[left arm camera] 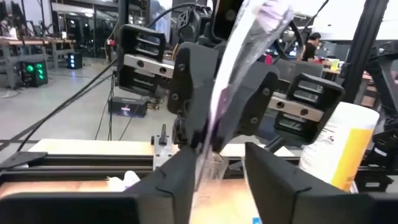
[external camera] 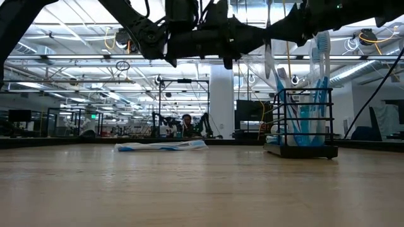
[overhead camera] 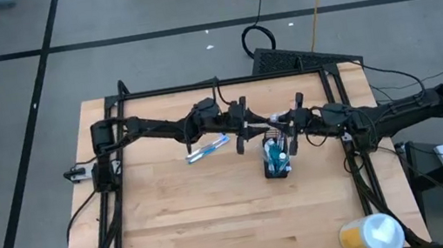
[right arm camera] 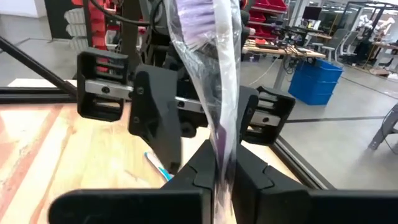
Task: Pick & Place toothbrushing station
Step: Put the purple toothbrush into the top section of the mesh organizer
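Observation:
A toothbrush in a clear wrapper (right arm camera: 217, 74) stands upright in the air between my two grippers, which face each other level above the black wire-mesh cup (overhead camera: 278, 164). My right gripper (right arm camera: 224, 171) is shut on it. My left gripper (left arm camera: 217, 171) is open, with one finger on each side of the wrapper. The cup (external camera: 303, 123) stands on the table with several blue-and-white toothbrushes upright in it. More wrapped toothbrushes (overhead camera: 209, 150) lie flat on the wood left of the cup. My right gripper pinches the wrapped toothbrush's shaft (right arm camera: 225, 140) below the head between its two fingers. The fingers come level from the table's right side and lie across the shaft. The brush stands upright, head up, clear of the table and above the cup. My left gripper's fingers (left arm camera: 180, 180) stand close to the wrapper; I cannot tell whether they touch it.
A yellow-and-white canister stands at the table's near right corner. A black frame (overhead camera: 224, 82) runs around the tabletop. Bare wood lies in front of the cup toward the near edge.

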Robot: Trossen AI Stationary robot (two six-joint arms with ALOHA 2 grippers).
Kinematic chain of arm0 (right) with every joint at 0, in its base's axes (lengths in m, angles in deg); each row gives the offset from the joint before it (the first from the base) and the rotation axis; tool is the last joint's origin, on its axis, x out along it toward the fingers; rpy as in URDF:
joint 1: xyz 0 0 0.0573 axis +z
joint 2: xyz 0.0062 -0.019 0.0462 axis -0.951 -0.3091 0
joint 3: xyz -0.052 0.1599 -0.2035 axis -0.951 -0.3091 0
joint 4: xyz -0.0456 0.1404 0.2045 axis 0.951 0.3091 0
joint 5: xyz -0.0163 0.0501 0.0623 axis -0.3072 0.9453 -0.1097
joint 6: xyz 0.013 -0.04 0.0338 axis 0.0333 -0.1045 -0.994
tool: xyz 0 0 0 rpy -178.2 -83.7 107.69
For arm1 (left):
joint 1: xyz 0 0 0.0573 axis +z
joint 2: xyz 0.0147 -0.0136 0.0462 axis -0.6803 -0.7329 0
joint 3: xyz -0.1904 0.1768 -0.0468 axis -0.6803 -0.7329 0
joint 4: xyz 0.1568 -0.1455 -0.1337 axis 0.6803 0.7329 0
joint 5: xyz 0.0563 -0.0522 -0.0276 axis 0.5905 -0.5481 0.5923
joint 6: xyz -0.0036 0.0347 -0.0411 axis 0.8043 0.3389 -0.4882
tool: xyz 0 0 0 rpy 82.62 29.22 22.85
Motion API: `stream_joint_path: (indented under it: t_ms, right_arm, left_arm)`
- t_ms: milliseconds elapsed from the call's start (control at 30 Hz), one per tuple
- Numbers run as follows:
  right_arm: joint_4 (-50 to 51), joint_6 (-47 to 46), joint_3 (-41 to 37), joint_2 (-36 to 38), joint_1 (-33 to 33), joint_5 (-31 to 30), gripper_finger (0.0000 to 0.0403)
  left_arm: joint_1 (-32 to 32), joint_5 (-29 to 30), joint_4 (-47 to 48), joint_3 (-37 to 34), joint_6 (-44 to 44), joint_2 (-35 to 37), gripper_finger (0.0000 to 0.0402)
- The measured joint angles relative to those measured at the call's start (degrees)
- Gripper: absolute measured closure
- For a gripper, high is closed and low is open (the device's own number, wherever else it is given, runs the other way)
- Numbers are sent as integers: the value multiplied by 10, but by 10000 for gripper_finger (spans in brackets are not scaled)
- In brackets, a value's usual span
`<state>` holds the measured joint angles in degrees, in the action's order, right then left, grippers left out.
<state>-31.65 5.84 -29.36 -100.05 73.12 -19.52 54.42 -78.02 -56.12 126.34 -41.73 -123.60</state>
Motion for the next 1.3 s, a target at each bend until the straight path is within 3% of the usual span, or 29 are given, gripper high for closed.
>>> stream_joint_path:
  t_ms: [233,433,600,767,967,1133,1300]
  right_arm:
    - [-6,-5,2,1,0,0,390]
    - [25,-7,-3,-2,1,1,390]
    - [1,-7,2,1,2,3,390]
    - [-1,-12,-1,0,2,33,390]
    - [-1,-17,-1,-1,2,32,390]
    - [-3,-17,-1,-1,2,32,390]
    - [-6,-22,0,0,2,32,390]
  left_arm:
    - [-1,4,19,-1,24,38,203]
    - [0,15,26,2,33,68,183]
    - [-1,16,51,-1,32,65,184]
    - [-2,64,40,1,35,70,193]
    - [-18,64,31,3,62,67,205]
    - [-36,123,40,5,90,67,210]
    - [-42,131,36,7,98,67,209]
